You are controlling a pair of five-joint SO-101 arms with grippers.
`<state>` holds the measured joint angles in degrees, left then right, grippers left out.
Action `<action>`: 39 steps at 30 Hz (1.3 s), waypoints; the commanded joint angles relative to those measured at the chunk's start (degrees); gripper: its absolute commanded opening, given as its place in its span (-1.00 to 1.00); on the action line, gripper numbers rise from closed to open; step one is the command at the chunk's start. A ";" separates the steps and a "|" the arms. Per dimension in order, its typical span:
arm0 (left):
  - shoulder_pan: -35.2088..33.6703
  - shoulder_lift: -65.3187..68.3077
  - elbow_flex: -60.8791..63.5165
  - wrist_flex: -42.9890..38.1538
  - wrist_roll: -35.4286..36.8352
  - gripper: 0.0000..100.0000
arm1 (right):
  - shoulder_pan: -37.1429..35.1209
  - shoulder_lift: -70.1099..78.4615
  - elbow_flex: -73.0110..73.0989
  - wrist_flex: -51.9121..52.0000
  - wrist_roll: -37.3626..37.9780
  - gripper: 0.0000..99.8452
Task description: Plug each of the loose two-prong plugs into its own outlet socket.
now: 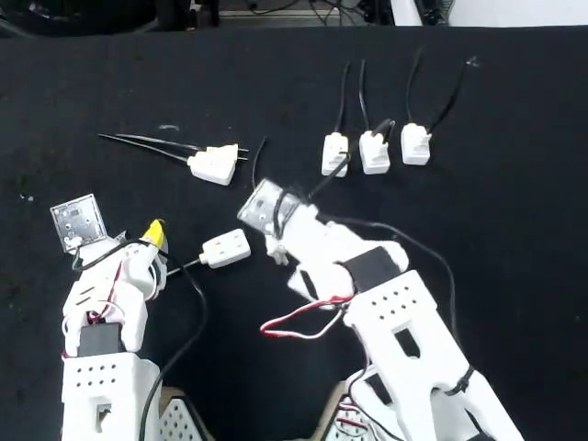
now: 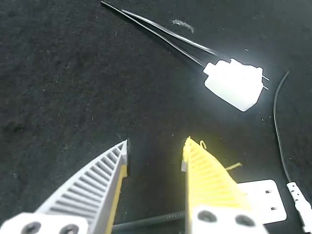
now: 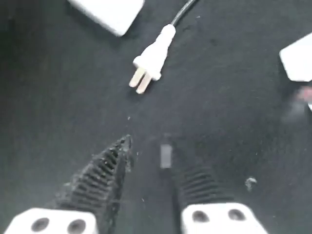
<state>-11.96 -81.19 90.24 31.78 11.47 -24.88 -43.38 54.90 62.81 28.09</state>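
Observation:
A white two-prong plug point(image 2: 234, 85) on two thin black wires lies on the black cloth ahead of my left gripper point(image 2: 156, 142), which stands open with nothing between its grey and yellow fingers. Beside the yellow finger point(image 1: 156, 232) lies a white outlet socket point(image 1: 226, 248) on a black cord. A small white plug point(image 3: 148, 63) with two bare prongs lies a little ahead of my right gripper point(image 3: 146, 146), which is open and holds nothing. This small plug point(image 1: 276, 250) sits close under the right arm in the high view.
Three more white plug bodies point(image 1: 334, 153) point(image 1: 375, 152) point(image 1: 415, 144) with black cords lie in a row at the back right. A black cord point(image 1: 188, 322) runs from the socket left under my left gripper. The black table spreads wide to the left and right.

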 commanded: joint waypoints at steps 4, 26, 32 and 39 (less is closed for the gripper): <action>-0.48 -0.70 -1.54 -0.88 0.26 -0.62 | 0.88 2.86 -2.59 -13.10 -10.46 -0.69; -0.04 -0.70 -1.54 -0.97 0.26 -0.62 | -6.95 38.64 -21.32 -13.63 -10.55 -0.57; -0.22 -0.70 -1.54 -0.97 0.26 -0.62 | -9.49 39.34 -21.67 -14.07 -10.55 -0.57; -0.31 -0.70 -1.63 -0.79 0.26 -0.62 | -2.64 39.43 -21.58 -14.07 -5.71 -0.57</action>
<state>-11.96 -81.19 90.24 31.78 11.47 -30.95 -3.65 36.26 50.24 19.91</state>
